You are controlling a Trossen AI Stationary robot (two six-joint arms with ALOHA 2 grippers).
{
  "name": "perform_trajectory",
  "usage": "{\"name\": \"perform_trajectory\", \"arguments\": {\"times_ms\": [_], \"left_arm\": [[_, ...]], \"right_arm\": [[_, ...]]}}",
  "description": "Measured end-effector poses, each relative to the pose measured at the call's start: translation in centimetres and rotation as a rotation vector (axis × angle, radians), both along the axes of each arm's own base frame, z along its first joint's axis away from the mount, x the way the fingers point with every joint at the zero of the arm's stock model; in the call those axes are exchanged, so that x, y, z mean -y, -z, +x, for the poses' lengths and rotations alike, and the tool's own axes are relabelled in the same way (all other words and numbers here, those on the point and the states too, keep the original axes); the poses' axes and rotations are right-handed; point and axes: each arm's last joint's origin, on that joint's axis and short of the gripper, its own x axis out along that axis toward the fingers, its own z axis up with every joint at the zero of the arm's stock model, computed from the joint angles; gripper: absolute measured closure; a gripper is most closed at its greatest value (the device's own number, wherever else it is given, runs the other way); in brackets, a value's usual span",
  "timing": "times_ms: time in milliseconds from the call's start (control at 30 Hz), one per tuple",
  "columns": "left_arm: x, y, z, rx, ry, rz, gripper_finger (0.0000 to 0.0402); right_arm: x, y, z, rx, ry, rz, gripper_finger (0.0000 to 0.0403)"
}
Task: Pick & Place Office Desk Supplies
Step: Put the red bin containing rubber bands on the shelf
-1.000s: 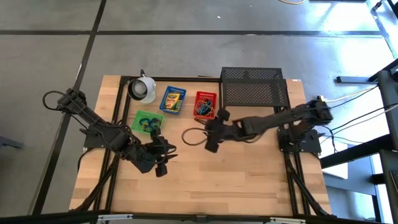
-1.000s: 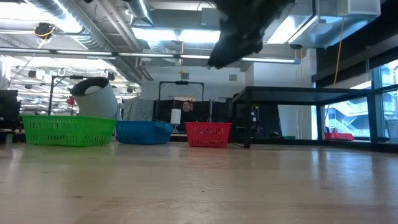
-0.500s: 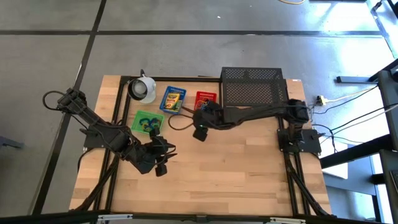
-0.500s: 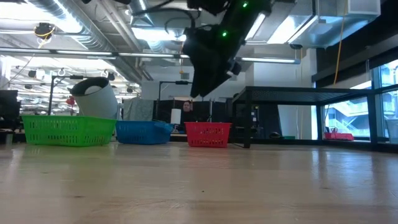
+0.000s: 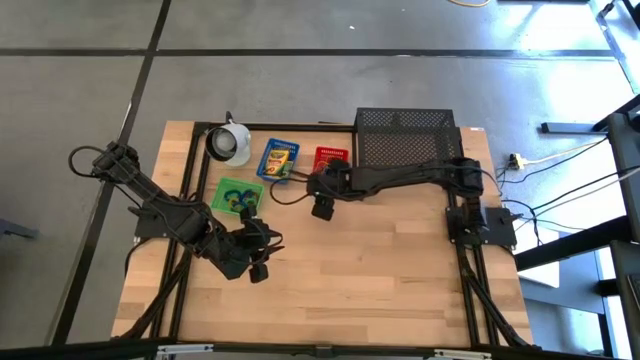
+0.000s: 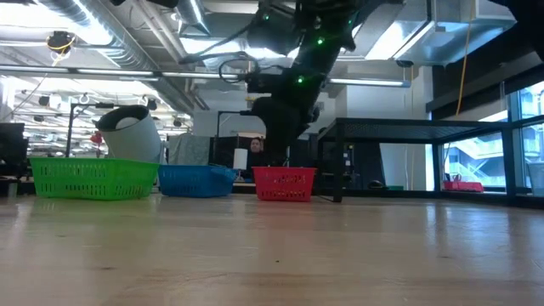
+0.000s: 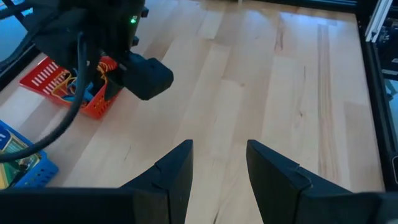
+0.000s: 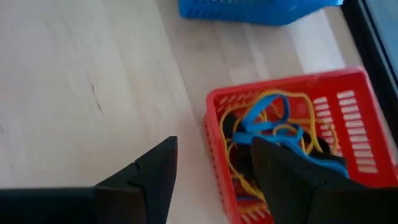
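Wooden boards make up our table (image 5: 380, 270), and it stands on a grey floor in a big room with bright lights overhead.

Our right gripper (image 8: 211, 171) hangs up in the air with its fingers spread apart and nothing between them. Just past those fingers we see the red basket (image 8: 298, 134) — one finger lies over the basket's edge, the other over bare wood beside it. Inside the basket we see rubber bands (image 8: 273, 127), blue and orange ones all tangled. Farther out past the fingers we see the blue basket (image 8: 261, 9). From above, the blue basket holds a yellow-green crayon box (image 5: 279, 158).

Our left gripper (image 7: 217, 165) waits high over the table, nearer the front, with its fingers apart and only bare wood between them. Well ahead of those fingers we see the right arm and the red basket again.

We also see a green basket (image 5: 237, 194) with bands in it, close to the left gripper. A white cup (image 5: 229, 142) lies on its side behind it, and a black mesh rack (image 5: 408, 140) stands beside the red basket.
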Motion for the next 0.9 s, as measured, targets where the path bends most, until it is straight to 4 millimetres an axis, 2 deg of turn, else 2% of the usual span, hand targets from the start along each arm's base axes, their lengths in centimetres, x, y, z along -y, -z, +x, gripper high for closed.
{"name": "perform_trajectory", "arguments": {"times_ms": [300, 567, 767, 900], "left_arm": [[0.0, 0.0, 0.0, -0.006, 0.004, 0.008, 0.0258], [0.0, 0.0, 0.0, -0.005, 0.004, 0.008, 0.0258], [0.0, 0.0, 0.0, -0.006, 0.005, 0.009, 0.0258], [0.0, 0.0, 0.0, -0.006, 0.005, 0.009, 0.0258]], "right_arm": [[1.4, 2.5, 0.6, -0.074, -0.037, -0.042, 0.0195], [2.8, 2.6, 0.4, -0.08, 0.017, -0.081, 0.02], [3.2, 3.2, 0.4, -0.086, -0.018, 0.021, 0.0244], [3.2, 3.7, 0.4, -0.101, -0.013, 0.026, 0.0284]]}}
